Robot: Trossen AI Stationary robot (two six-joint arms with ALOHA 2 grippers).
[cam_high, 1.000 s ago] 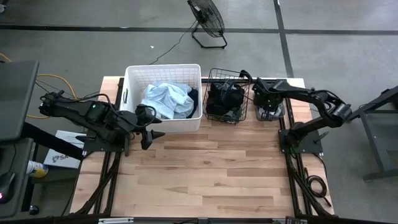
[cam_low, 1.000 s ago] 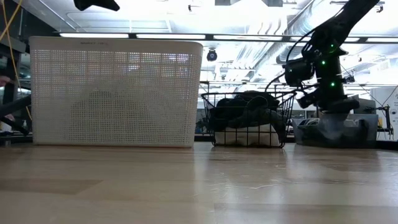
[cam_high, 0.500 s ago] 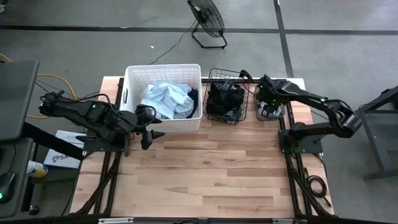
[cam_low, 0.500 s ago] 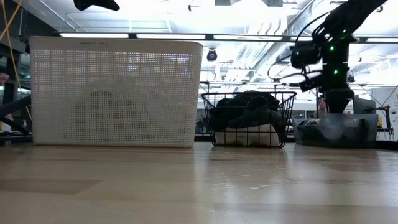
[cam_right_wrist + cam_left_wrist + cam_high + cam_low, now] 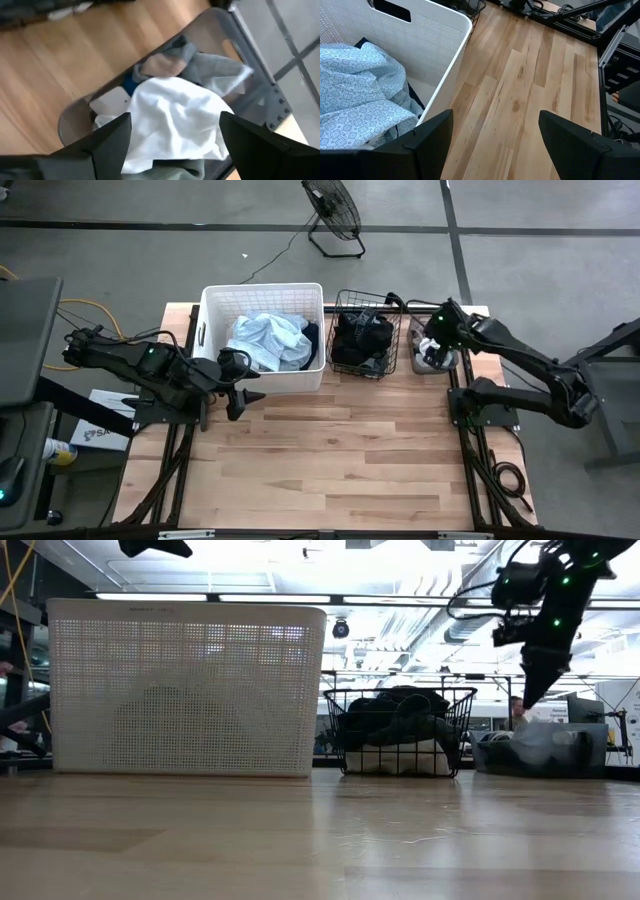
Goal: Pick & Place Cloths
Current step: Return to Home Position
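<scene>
A light blue patterned cloth [image 5: 268, 340] lies in the white plastic tub [image 5: 210, 305]; it also shows in the left wrist view [image 5: 360, 95]. Dark cloths [image 5: 358, 338] fill the black wire basket [image 5: 345, 300], over a white cloth [image 5: 400, 758]. White cloth [image 5: 175, 120] and grey cloth [image 5: 215, 67] lie in a translucent grey bin [image 5: 445, 365] at the table's far right. My right gripper [image 5: 432, 350] is open and empty above that bin, pointing down [image 5: 527, 698]. My left gripper [image 5: 243, 388] is open and empty by the tub's near wall.
The tub, the basket and the bin [image 5: 545, 752] stand in a row along the table's far edge. Bare wooden tabletop [image 5: 330, 450] stretches from them to the near edge. A floor fan [image 5: 333, 210] stands beyond the table.
My right gripper has risen from low at the grey bin to well above it and has shifted a little toward the table's right edge, while its arm has swung toward the near side. The cloths stay where they were.
</scene>
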